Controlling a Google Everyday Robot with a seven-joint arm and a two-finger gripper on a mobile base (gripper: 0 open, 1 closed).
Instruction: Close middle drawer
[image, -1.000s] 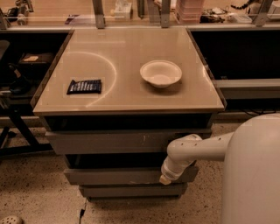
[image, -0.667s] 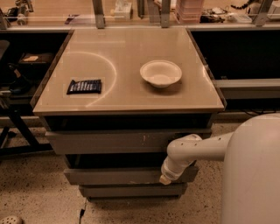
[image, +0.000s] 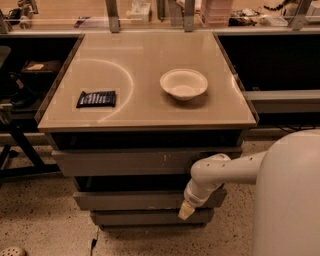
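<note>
Atop the tan cabinet (image: 150, 50), a white bowl (image: 183, 83) and a dark packet (image: 96, 98) are lying apart. Second down the cabinet's front, the middle drawer (image: 130, 200) is sitting, with the gripper (image: 186, 212) hanging before its right end; I cannot tell whether it is clenched.

right end of the middle drawer (image: 130, 200) hidden behind arm (image: 225, 170) and gripper (image: 187, 211) at its front

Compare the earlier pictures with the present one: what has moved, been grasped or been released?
I cannot tell whether the gripper has opened or closed. The gripper is at the right end of the front of the middle drawer, as before. The bowl and the dark packet lie where they were.
</note>
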